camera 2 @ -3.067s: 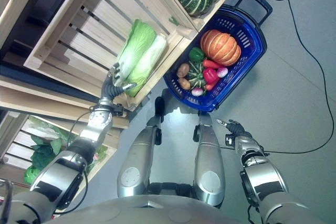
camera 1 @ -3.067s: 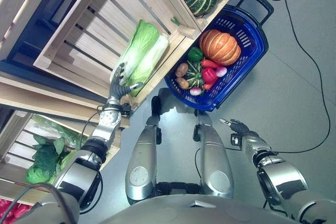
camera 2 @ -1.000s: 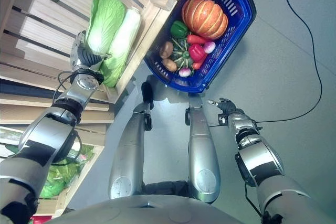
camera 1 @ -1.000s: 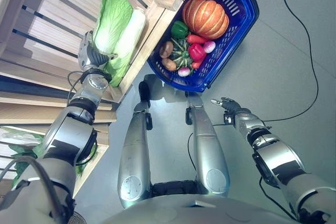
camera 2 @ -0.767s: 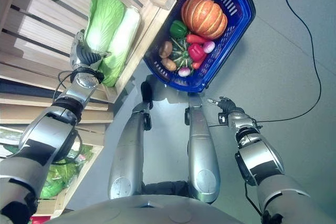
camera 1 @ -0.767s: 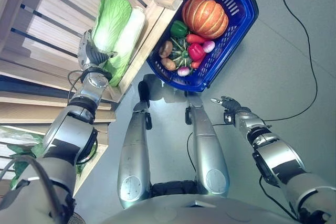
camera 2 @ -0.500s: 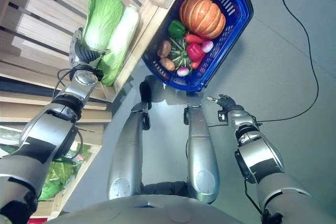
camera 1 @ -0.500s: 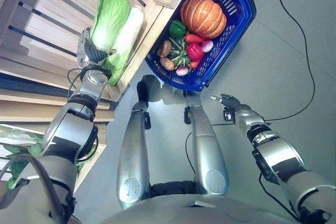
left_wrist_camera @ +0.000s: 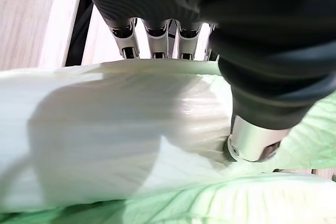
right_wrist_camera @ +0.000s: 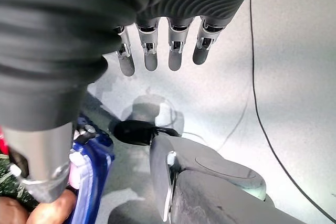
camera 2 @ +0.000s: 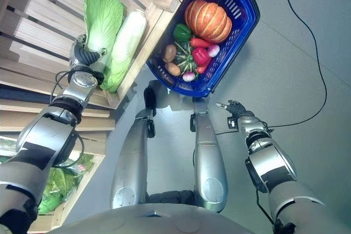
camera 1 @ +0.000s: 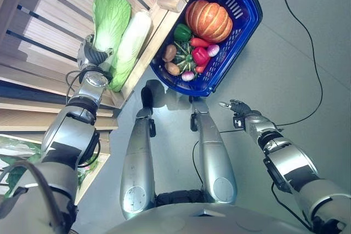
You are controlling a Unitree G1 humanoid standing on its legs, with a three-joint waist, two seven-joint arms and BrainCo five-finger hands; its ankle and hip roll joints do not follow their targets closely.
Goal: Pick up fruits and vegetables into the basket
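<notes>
The left hand (camera 1: 92,57) grips a long napa cabbage (camera 1: 108,17), pale white at the stalk and ribbed light green toward the leaves; fingers (left_wrist_camera: 152,38) curl over its far side, thumb pressed into the near side. It lies in the wooden crate (camera 1: 49,31) beside a second cabbage (camera 1: 129,42). The right hand (camera 2: 236,109) hangs relaxed, fingers straight, just below the blue basket (camera 1: 241,28)

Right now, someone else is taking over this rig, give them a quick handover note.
Left hand: shut on the napa cabbage in the wooden crate, not lifted out yet.
Right hand: open, empty, over the floor.
Blue basket on the floor already holds a pumpkin, peppers and small vegetables.
Left: carry this cabbage to the basket; the second cabbage beside it follows.
</notes>
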